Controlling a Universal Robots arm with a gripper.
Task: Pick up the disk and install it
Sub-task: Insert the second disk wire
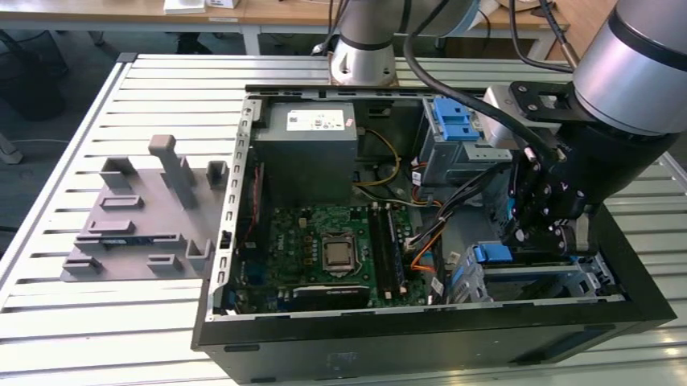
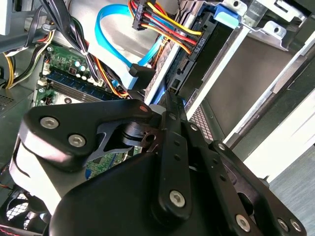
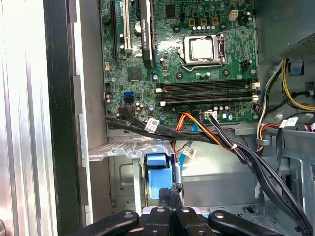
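Inside the open case [image 1: 601, 265], at its corner nearest the camera on the exterior view's right, the pincer [image 1: 545, 241] reaches down into the drive bay. Its fingers [image 3: 170, 199] are drawn shut just above the disk's blue carrier end, which stands upright in the bay beside the silver bracket [image 3: 123, 153]. Just beside the bay lies the motherboard [image 1: 327, 245], with cables [image 3: 206, 135] crossing between them. The case rests on a slatted surface [image 1: 129, 322].
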